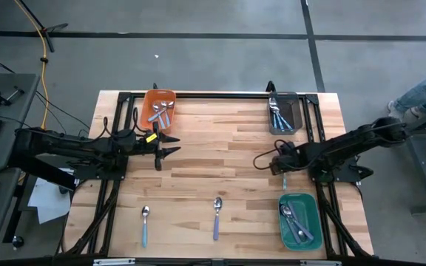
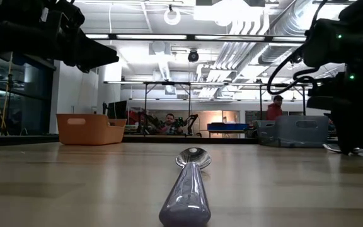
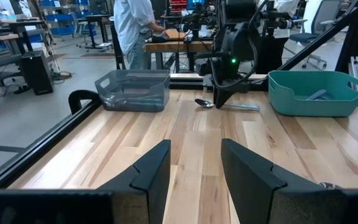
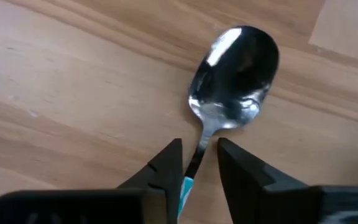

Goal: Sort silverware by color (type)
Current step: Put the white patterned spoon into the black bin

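A teal-handled spoon (image 4: pixel 235 68) lies flat on the wood, also visible in the high view (image 1: pixel 284 180) and the left wrist view (image 3: pixel 229 104). My right gripper (image 4: pixel 199 144) (image 1: pixel 284 170) points down over it, open by a narrow gap, one finger on each side of the spoon's thin neck. My left gripper (image 3: pixel 194 149) (image 1: pixel 174 145) is open and hovers over the table's left part, near the orange bin (image 1: pixel 160 109). Two more spoons lie near the near edge: a light-blue one (image 1: pixel 145 223) and a purple one (image 1: pixel 217 217) (image 2: pixel 188 189). My right gripper's fingers (image 4: pixel 173 165) stand across the spoon's neck (image 4: pixel 199 152), just where the teal handle begins, coming from above. The spoon lies flat on the table. I cannot tell whether either finger touches it.
The orange bin (image 2: pixel 90 129), the grey bin (image 1: pixel 283 112) (image 3: pixel 132 90) and the green bin (image 1: pixel 299 220) (image 3: pixel 316 93) each hold several spoons. A black frame rail (image 1: pixel 220 94) runs round the table. Bare wood lies in the middle. A person (image 3: pixel 132 31) stands beyond the table.
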